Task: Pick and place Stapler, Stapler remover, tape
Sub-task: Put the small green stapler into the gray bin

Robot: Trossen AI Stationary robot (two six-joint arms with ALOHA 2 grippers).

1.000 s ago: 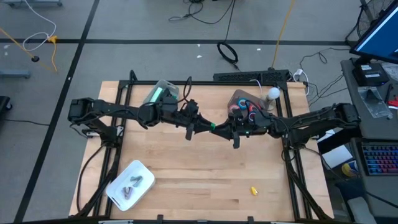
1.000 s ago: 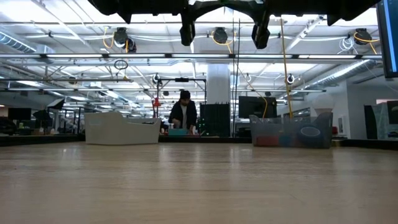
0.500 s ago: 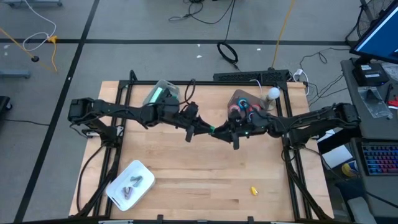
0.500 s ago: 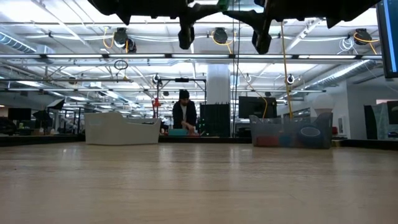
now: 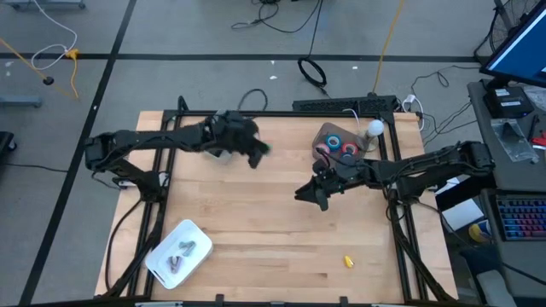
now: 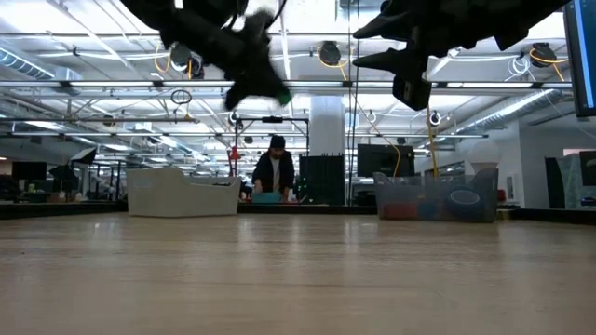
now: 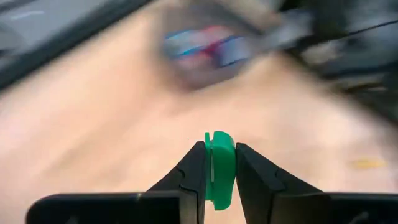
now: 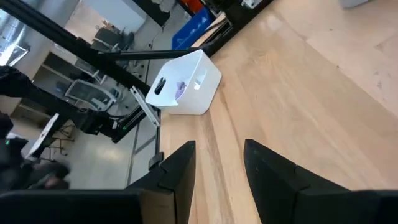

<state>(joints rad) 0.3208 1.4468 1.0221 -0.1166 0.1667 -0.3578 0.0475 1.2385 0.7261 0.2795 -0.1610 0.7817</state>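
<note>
The table (image 5: pixel 281 230) is pale wood with a smooth, lightly satin top, its plank seams and grain showing plainly in the right wrist view. A white bin (image 8: pixel 186 84) looks like smooth, matt plastic. The bin of tape (image 5: pixel 341 141) has clear, slightly glossy plastic walls, and the tape (image 5: pixel 348 149) rolls inside look like red and blue plastic. The left gripper (image 7: pixel 216 171) has matt black fingers, and the green piece (image 7: pixel 219 168) pinched between them looks like smooth, matt plastic. The right gripper (image 8: pixel 217 165) fingers are the same dull black. The frame (image 5: pixel 401 230) along the table's sides looks like dark metal.
</note>
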